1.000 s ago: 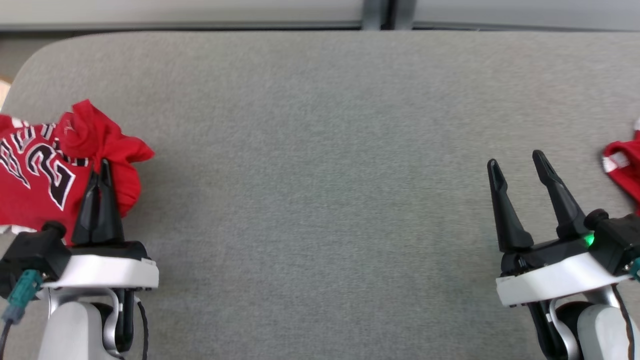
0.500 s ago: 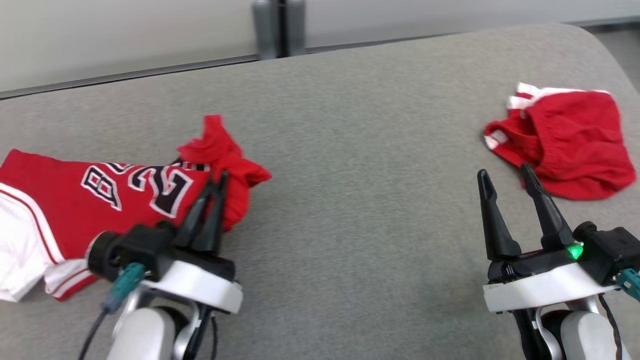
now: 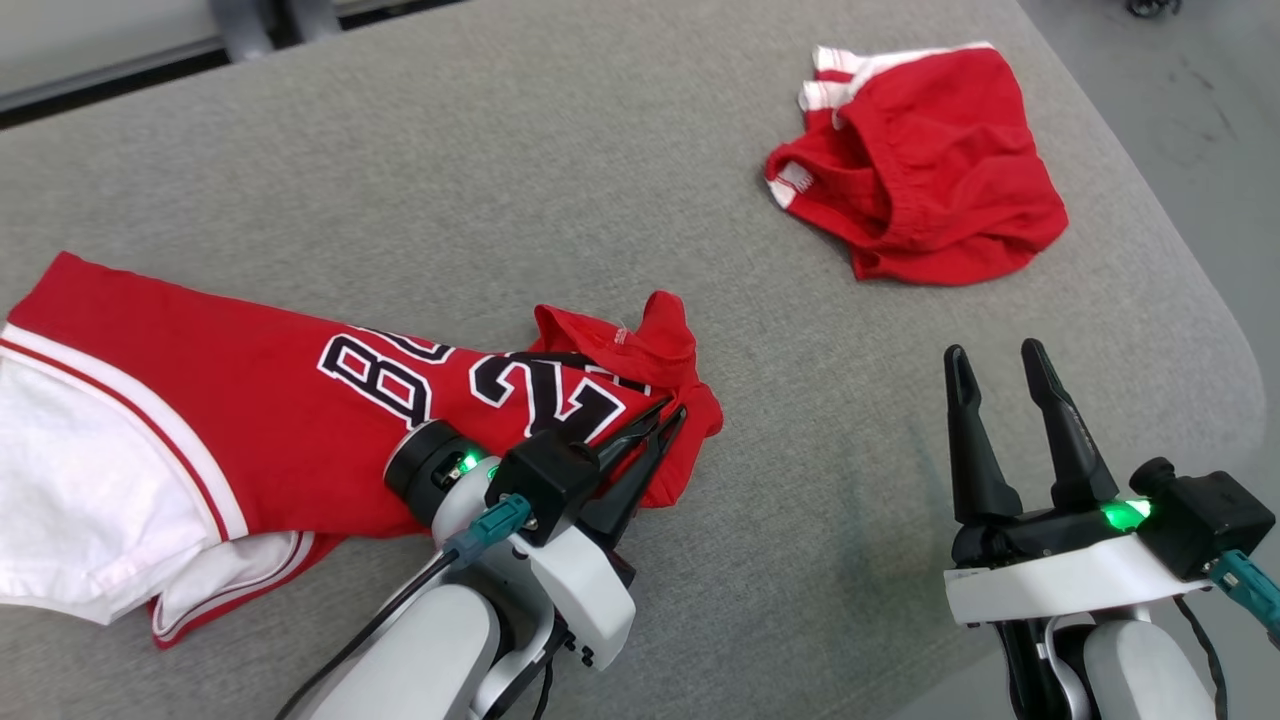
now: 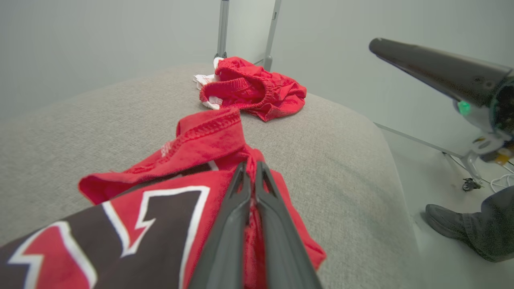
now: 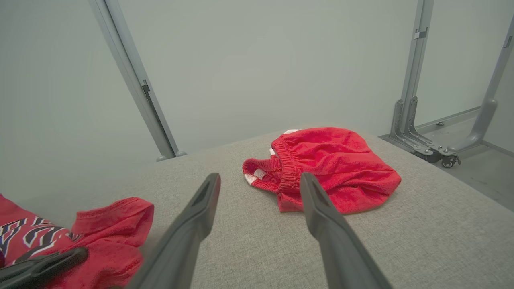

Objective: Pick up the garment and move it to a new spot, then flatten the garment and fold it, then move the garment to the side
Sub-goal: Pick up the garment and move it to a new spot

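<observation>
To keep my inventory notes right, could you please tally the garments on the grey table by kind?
red jersey: 1
red shorts: 1
Total: 2

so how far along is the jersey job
Done: nothing finished; the red jersey with black numerals lies partly spread, one end bunched, on the grey table. In hand: the left gripper is shut on that bunched end. Left: flattening, folding, moving aside. The right gripper is open and empty; the crumpled red shorts lie untouched.
</observation>
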